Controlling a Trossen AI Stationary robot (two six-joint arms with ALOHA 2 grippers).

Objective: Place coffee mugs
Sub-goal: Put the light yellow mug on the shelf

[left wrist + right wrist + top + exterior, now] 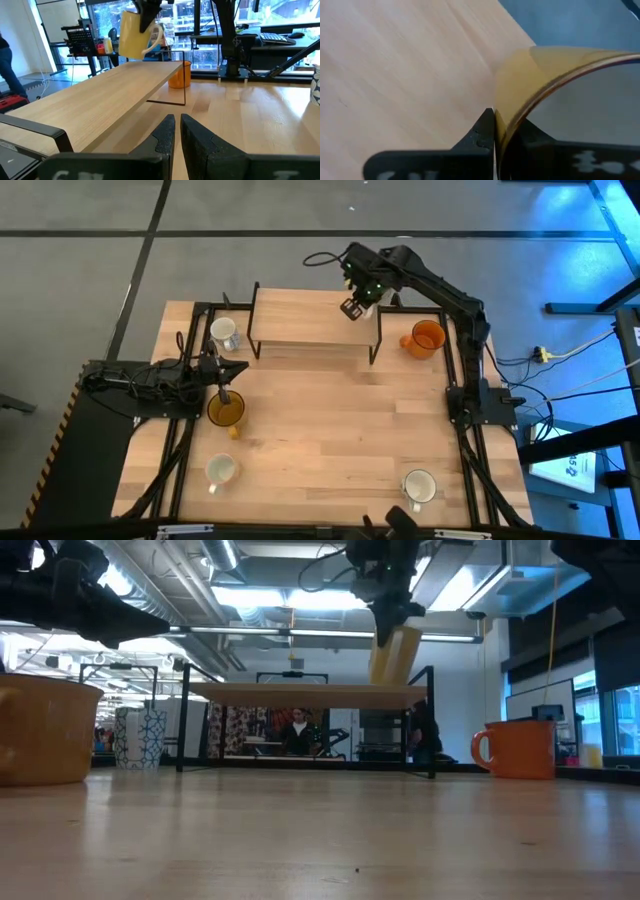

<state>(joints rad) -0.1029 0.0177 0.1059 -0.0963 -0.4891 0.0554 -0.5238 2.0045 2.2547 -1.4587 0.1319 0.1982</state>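
My right gripper (352, 307) is shut on the cream-yellow mug (395, 655) just over the right end of the raised wooden shelf (315, 320). The mug also shows in the left wrist view (132, 35). My left gripper (177, 135) is shut and empty, held above the amber-brown mug (226, 410) at the table's left. The orange mug (425, 338) stands on its base right of the shelf. A white patterned mug (224, 332) stands left of the shelf. Two white mugs (221, 470) (418, 485) stand near the front edge. My right gripper pinches the cream-yellow mug's wall at the rim (520, 107), one finger outside (482, 132) and one inside the mug. The fingers come from above, pointing down. The mug hangs tilted below them, its handle (157, 37) to one side, just above the shelf top.
The shelf stands on thin black metal legs (432, 720) with open room beneath it. Black frame rails (460, 380) run along both table sides. The middle of the table (330, 420) is bare wood. A person (297, 730) shows in the room far behind the table.
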